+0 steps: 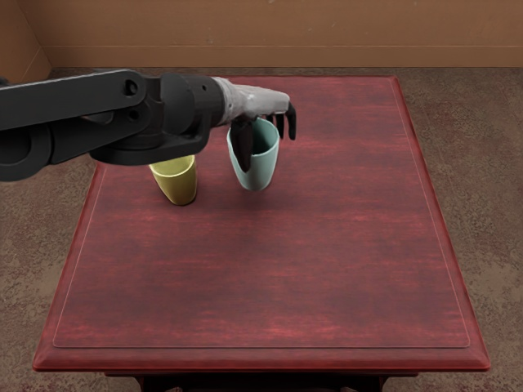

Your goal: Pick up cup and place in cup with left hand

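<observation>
Cup (263, 170), pale blue, sits at the upper middle-left of the view, mouth up, close to upright. We see a soft shadow on the desk just under its base; can't tell whether the base touches. Left hand (260, 100) is right over the mouth, back of the hand up, pale on top. Its fingers (292, 122) grasp the cup: thumb (244, 151) down across the near-left side, the others bent down at the far right of the rim. One of them hangs a bit outside the rim. We can't make out every contact point.

Yellow cup (181, 189) stands upright on the desk, left of the blue one and a bit closer to us, the two apart. Left arm (73, 114), dark grey, comes in from the left edge, passes above the yellow cup and hides the far part of its rim.

Desk (327, 269) is dark red, wood grain, thin line along the border. Around it we have mottled brown floor (482, 237), and a tan wall (327, 33) behind.
</observation>
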